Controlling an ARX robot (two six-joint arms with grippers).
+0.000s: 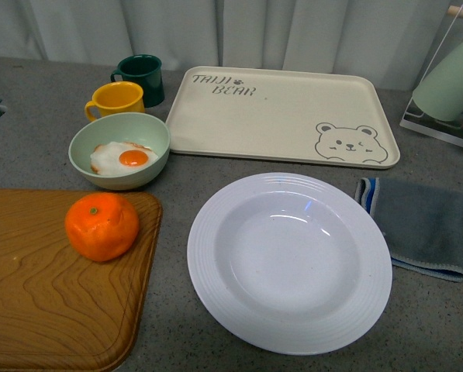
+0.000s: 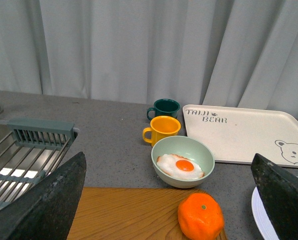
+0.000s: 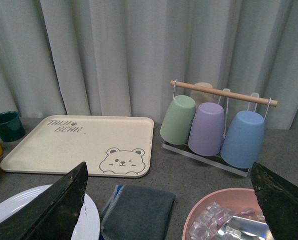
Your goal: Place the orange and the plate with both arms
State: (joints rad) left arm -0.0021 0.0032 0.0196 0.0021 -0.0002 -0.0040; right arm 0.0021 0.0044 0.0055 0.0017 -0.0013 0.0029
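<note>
The orange [image 1: 101, 225] sits on the right end of a wooden board [image 1: 45, 294]; it also shows in the left wrist view [image 2: 200, 217]. The large white ridged plate [image 1: 289, 260] lies on the grey counter right of the board; its edge shows in the left wrist view [image 2: 258, 212] and the right wrist view [image 3: 19, 210]. My left gripper [image 2: 171, 200] is open and empty, higher than the orange and on its near side. My right gripper [image 3: 171, 200] is open and empty, higher than a grey cloth [image 3: 137, 212] and on its near side. Neither gripper shows in the front view.
A cream bear tray [image 1: 281, 116] lies behind the plate. A pale green bowl with a fried egg [image 1: 120, 150], a yellow mug [image 1: 116, 101] and a dark green mug [image 1: 141, 78] stand at the back left. A cup rack [image 3: 216, 127], a pink bowl [image 3: 228, 220] and a sink rack [image 2: 24, 155] are nearby.
</note>
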